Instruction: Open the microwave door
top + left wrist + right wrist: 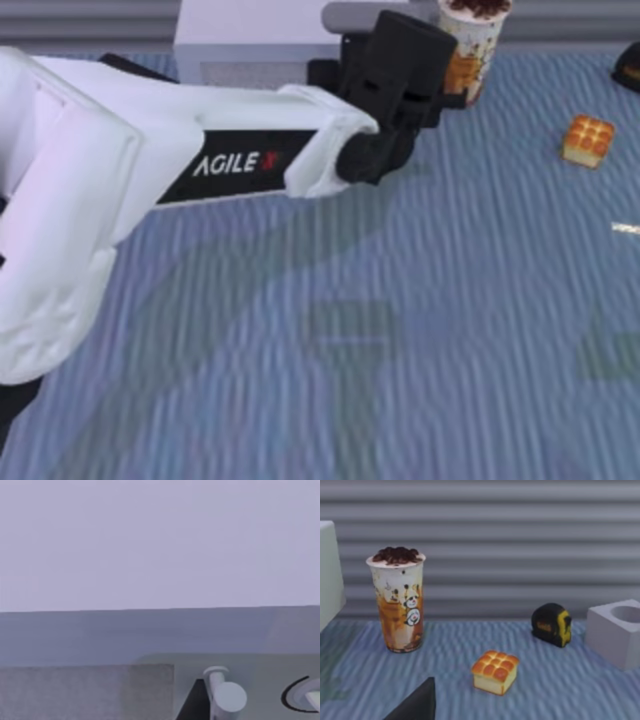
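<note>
My left gripper (345,75) sits against the microwave (250,40) front; finger state I cannot tell. Next, I judge, comes hooking the microwave door (85,690) and swinging it outward.

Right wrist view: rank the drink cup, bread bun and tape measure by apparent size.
1. Tall bubble-tea cup with panda print, clearly largest.
2. Golden square bread bun and black-and-yellow tape measure look alike; the bun sits nearer the camera, so their order is unsure.

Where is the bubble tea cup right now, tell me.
In the top view the bubble tea cup stands at the table's far edge, right of centre, just right of the microwave and the left tool.
</note>
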`<state>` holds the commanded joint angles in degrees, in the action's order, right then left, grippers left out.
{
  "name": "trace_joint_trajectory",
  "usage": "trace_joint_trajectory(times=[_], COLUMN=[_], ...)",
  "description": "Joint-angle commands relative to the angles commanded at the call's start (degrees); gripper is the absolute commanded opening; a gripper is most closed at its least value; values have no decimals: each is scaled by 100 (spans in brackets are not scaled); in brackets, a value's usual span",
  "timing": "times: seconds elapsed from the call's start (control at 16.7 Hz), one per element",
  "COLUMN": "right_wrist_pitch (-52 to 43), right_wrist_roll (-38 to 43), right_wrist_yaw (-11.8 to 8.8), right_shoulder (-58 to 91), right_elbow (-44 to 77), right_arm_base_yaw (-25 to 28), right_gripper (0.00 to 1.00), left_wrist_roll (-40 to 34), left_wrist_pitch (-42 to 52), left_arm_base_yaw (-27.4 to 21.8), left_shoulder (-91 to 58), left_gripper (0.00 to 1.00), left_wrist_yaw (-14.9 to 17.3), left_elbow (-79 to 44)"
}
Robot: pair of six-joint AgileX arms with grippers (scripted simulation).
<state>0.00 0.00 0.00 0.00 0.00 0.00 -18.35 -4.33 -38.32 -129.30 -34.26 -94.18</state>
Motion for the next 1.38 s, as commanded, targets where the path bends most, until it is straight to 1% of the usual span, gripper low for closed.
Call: trace_joint_trajectory(times=[0.12, 0.18, 0.36, 0.48, 0.72, 1.14, 1.26, 1.38], right_wrist_pitch=[0, 0, 0, 0, 0, 0, 0, 0], right_wrist_roll=[0, 0, 0, 0, 0, 0, 0, 0], right_wrist_yaw=[0, 0, 0, 0, 0, 0, 0, 0], right_shoulder=[0, 0, 0, 0, 0, 0, 0, 0], right_elbow=[0, 0, 0, 0, 0, 0, 0, 0], right_arm_base_yaw=[0, 0, 0, 0, 0, 0, 0, 0], right_gripper=[100, 100, 100, 100, 100, 100, 100, 100], left_wrist_roll=[0, -13, -68, -178, -510, -1159, -1297, -1389], left_wrist_pitch=[0, 12, 207, 641, 2155, 5363, 5980, 6347], left_arm_base_yaw=[0, -347, -334, -302, -191, 83, 153, 200], left_shoulder=[0, 121, 59, -75, -478, -1072, -1169, -1233], left_gripper=[0, 0, 0, 0, 0, 0, 0, 0], left_wrist_yaw=[0, 31, 83, 188, 527, 1331, 1522, 1652], left_elbow=[0, 234, 49, -323, -1419, -3513, -3945, -4232])
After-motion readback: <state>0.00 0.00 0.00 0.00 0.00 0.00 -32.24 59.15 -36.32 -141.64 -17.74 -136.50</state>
